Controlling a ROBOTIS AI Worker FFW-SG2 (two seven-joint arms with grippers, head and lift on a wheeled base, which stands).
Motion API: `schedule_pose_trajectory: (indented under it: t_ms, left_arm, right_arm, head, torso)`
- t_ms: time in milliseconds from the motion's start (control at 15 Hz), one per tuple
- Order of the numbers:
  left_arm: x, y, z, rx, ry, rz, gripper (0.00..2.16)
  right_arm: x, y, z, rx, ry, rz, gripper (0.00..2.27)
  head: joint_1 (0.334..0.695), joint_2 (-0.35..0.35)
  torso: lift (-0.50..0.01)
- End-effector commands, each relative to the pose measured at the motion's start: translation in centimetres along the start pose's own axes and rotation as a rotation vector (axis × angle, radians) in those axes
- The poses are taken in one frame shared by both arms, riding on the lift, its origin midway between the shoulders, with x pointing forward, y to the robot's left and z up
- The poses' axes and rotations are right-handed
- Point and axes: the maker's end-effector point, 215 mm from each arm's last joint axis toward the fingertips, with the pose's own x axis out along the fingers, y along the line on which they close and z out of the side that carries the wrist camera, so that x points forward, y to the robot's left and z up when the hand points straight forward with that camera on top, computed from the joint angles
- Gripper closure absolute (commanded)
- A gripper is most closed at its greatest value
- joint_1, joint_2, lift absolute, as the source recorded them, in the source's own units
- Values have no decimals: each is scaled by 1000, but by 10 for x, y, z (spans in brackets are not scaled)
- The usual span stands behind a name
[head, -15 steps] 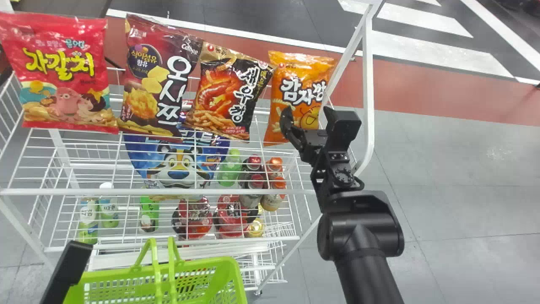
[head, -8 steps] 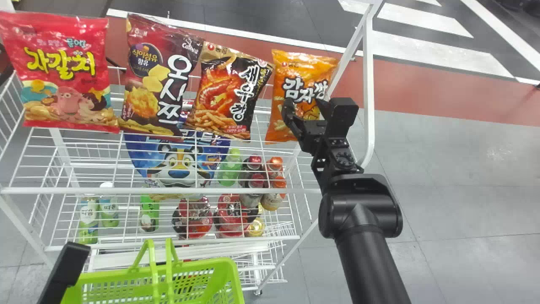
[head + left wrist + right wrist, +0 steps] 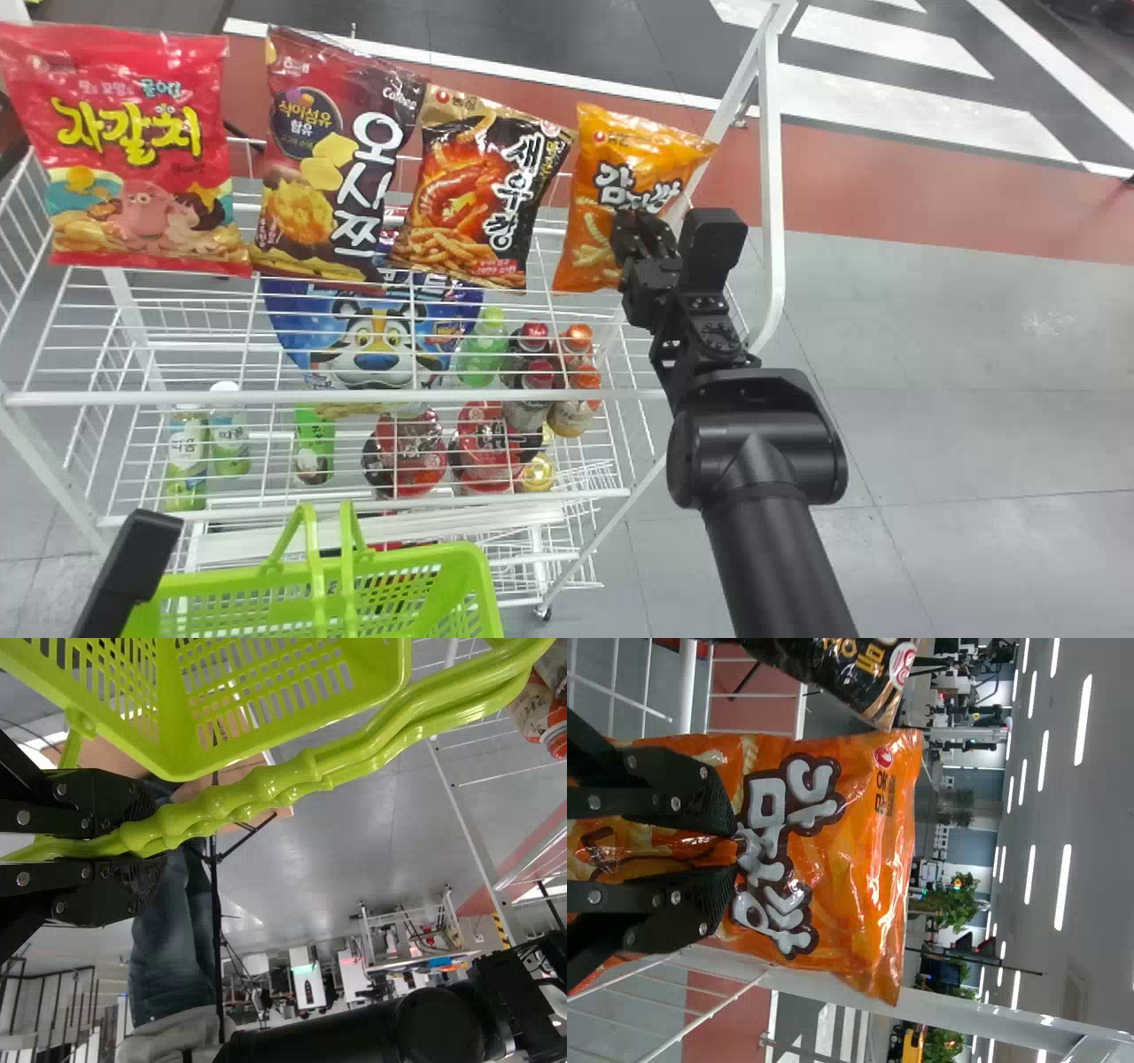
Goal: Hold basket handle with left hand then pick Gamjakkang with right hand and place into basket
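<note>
In the head view my right gripper (image 3: 645,237) is at the front of the orange Gamjakkang bag (image 3: 611,177), rightmost in the row of snacks. Its fingers pinch the film just below the lettering; the right wrist view has this gripper (image 3: 737,849) shut on the creased front of the bag (image 3: 859,868). Part of my left gripper (image 3: 133,563) shows at the head view's lower left, beside the green basket (image 3: 416,567). In the left wrist view my left gripper (image 3: 133,849) is shut on the two green handle bars (image 3: 266,788), close against the basket (image 3: 177,762).
Three more snack bags stand left of the orange one, the nearest a black shrimp-snack bag (image 3: 487,190). A white wire rack (image 3: 337,399) holds them, with bottles and tubs on lower shelves. Its white side post (image 3: 772,186) rises just right of my right gripper.
My right gripper's fingers have come together on the orange bag, whose front has creased and whose top has tilted rightward. The basket has shifted slightly left.
</note>
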Motion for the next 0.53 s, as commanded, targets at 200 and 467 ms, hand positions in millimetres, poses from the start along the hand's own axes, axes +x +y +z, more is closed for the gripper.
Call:
schedule_pose_trajectory:
  t_ms: [200, 467]
  left_arm:
    - [2, -2, -1, 2, 3, -2, 2020]
    - [4, -4, -3, 3, 7, -5, 2020]
  right_arm:
    - [-20, 0, 16, 1, -40, -32, 2044]
    - [-42, 10, 18, -8, -29, -28, 2044]
  head:
    - [695, -350]
    - [695, -350]
  torso:
    - [0]
    - [0]
